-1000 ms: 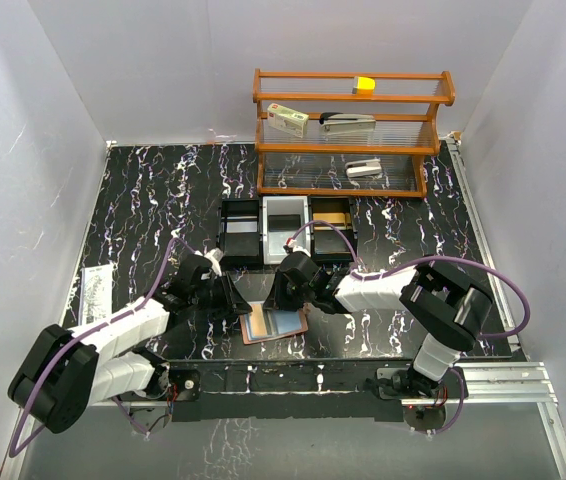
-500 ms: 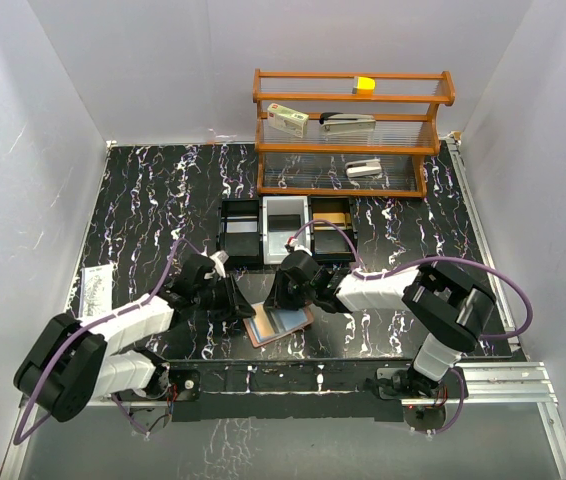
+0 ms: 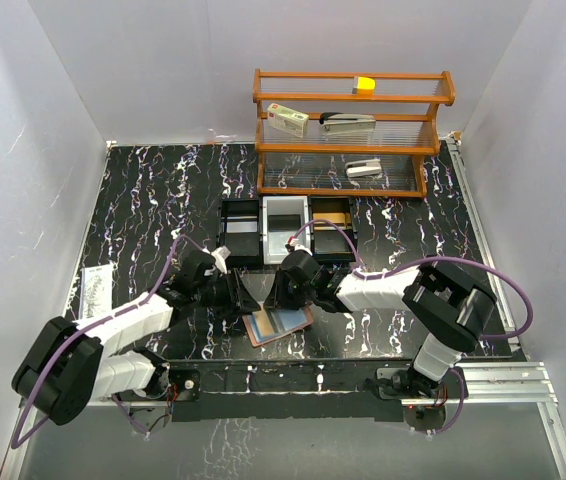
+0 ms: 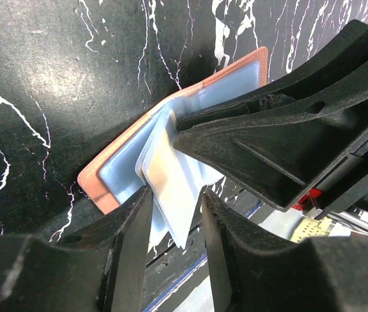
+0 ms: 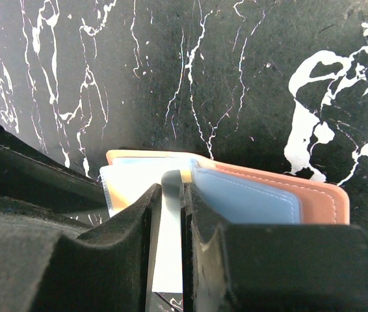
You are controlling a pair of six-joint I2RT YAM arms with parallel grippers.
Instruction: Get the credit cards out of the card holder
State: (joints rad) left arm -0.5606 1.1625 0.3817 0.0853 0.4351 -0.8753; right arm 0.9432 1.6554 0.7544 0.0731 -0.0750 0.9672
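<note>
Left pincer (image 4: 175,207): jaws a little apart, straddling the free edge of the card holder's inner leaf. The edge sits in the gap and doesn't look clamped.

Right pincer (image 5: 172,190), just across the holder from it: near-closed slit with a thin pale leaf in it. Can't tell if it's gripping or just pinning.

No cards stick out of the card holder (image 4: 103,177), which lies open on the desk (image 4: 47,78) right under both pincers.

Handling guess:
- Cards are light, stiff and slick, springy if bent. Take an edge and pull along the pocket.
- Holder is soft and light, and will likely drag along unless held down.

No readable print on the holder.
</note>
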